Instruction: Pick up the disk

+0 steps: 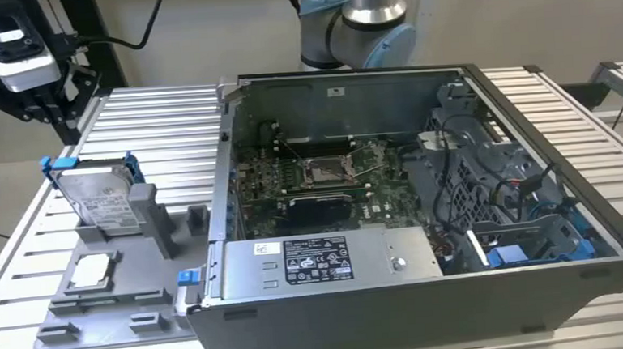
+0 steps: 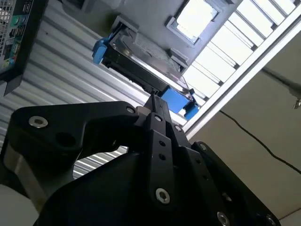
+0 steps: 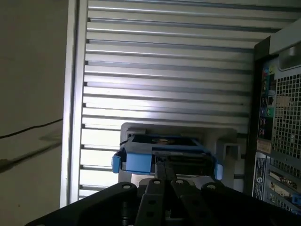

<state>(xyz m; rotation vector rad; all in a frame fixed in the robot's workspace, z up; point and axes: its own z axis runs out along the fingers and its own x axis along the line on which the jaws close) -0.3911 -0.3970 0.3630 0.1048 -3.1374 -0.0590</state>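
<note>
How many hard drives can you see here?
1: a blue-framed hard drive standing in the grey holder at the exterior view's left, beside the computer case. Others may be hidden inside the case.

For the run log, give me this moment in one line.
claw shut, clear of disk | disk standing in grey holder, not held | case open

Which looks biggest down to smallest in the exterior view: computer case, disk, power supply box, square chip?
1. computer case
2. power supply box
3. disk, standing in the grey stand
4. square chip

The gaps in size are clear, so nearness to the camera hardly matters.
</note>
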